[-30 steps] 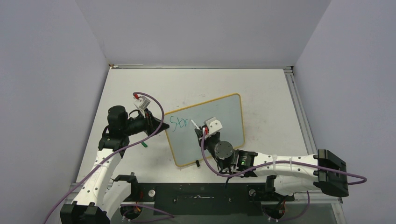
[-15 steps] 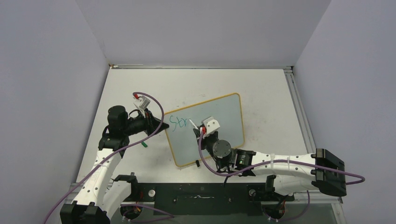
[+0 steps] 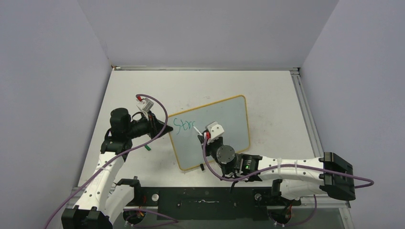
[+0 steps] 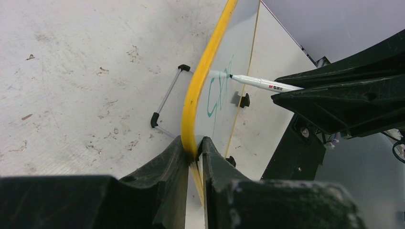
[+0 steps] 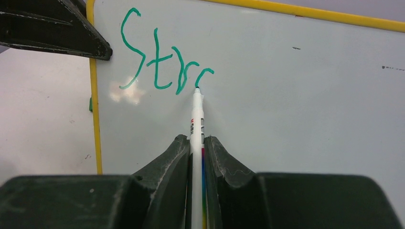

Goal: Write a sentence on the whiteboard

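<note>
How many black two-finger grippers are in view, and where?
2. The left gripper clamps the edge of the yellow-framed whiteboard; the right gripper holds a white marker, tip at the green lettering. None look hidden.

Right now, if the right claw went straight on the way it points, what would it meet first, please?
The whiteboard: the marker in the right claw seems to be touching it at the last green letter.

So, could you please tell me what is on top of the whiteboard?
Green lettering, roughly "Strc", and a marker tip touching its last stroke, held in the right fingers. From above, the right arm covers part of the whiteboard.
</note>
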`<state>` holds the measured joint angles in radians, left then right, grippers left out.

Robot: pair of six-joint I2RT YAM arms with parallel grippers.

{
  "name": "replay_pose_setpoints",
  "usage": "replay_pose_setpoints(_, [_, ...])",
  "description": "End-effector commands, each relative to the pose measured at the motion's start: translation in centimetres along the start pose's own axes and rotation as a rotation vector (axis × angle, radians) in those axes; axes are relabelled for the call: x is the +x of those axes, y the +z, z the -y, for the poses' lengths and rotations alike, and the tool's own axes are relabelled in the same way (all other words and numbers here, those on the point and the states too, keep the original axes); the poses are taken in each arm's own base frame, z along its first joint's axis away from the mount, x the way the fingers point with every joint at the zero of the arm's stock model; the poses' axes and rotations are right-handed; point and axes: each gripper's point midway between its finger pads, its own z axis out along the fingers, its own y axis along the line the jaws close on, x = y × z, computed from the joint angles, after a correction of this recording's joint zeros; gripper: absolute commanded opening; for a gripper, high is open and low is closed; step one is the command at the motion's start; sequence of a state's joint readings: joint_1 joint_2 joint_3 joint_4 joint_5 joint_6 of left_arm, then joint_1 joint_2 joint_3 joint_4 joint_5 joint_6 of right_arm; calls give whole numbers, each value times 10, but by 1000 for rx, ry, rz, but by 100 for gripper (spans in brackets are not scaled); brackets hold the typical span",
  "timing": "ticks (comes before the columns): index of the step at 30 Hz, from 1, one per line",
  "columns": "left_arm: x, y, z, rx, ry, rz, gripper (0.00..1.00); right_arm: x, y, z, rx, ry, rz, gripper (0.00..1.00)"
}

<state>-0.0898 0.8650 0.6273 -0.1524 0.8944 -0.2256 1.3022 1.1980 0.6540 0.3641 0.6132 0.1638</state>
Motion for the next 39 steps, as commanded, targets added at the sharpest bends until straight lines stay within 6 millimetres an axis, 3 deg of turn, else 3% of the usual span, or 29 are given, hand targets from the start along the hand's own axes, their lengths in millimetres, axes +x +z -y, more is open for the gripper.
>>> replay_pose_setpoints(1, [-5,-1,6,23,48,14,0,4,-6,18,75,4,-15,5])
replay_pose_setpoints(10, [-5,-1,5,23,46,13,0,-17,-5,29,123,7,40,5])
replay_pose_setpoints(21, [-6,-1,5,22,49,15,0,-29,4,15,71,-5,69,5])
replay_pose_setpoints(30, [-6,-1,5,19,49,16,0,-45,-16,20,38,32,124,5])
replay_pose_setpoints(39, [-5,-1,5,19,48,15,0,-37,-13,32,91,11,99,5])
